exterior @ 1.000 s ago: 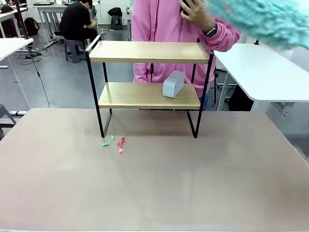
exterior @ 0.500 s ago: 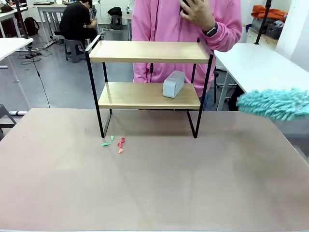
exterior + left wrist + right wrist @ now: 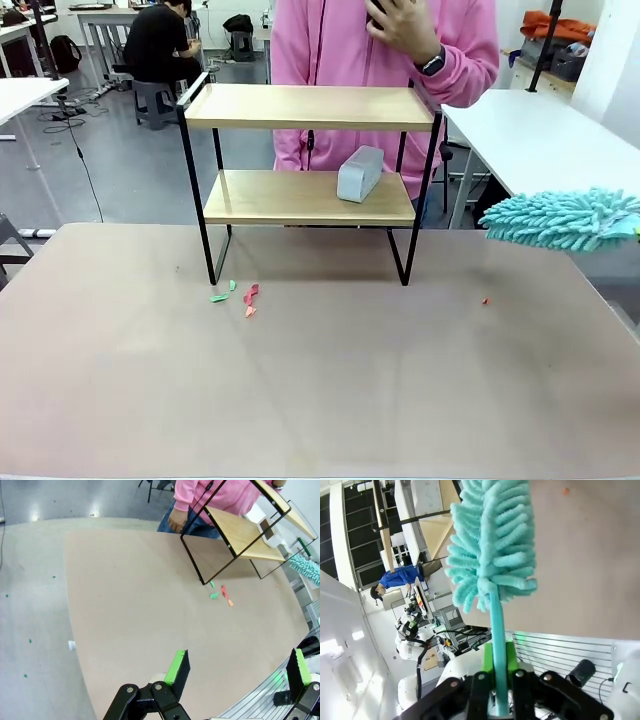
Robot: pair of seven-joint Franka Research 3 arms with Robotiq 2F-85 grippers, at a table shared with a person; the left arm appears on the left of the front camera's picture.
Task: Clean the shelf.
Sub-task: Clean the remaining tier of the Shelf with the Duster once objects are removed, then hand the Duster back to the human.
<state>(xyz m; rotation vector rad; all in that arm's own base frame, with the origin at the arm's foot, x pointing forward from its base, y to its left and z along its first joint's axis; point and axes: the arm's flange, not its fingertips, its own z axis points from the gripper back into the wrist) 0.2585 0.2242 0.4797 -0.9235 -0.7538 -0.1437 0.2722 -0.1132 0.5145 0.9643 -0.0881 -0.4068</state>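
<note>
The shelf (image 3: 310, 108), two light wooden boards on a thin black frame, stands at the table's far middle; its corner shows in the left wrist view (image 3: 240, 532). A grey box (image 3: 360, 174) lies on the lower board. A teal fluffy duster (image 3: 560, 220) hangs over the table's right edge, level with the lower board. My right gripper (image 3: 498, 680) is shut on the duster (image 3: 492, 545) handle. My left gripper (image 3: 237, 667) stands open above the table's near left part, nothing between its fingers.
Small green and red scraps (image 3: 235, 295) lie on the table by the shelf's front left leg, and a tiny red bit (image 3: 485, 300) lies to the right. A person in a pink top (image 3: 390, 60) stands behind the shelf. White tables (image 3: 540, 140) flank the scene.
The duster swung down from the upper right to beside the table's right edge, then shifted slightly left. A red bit now shows on the table.
</note>
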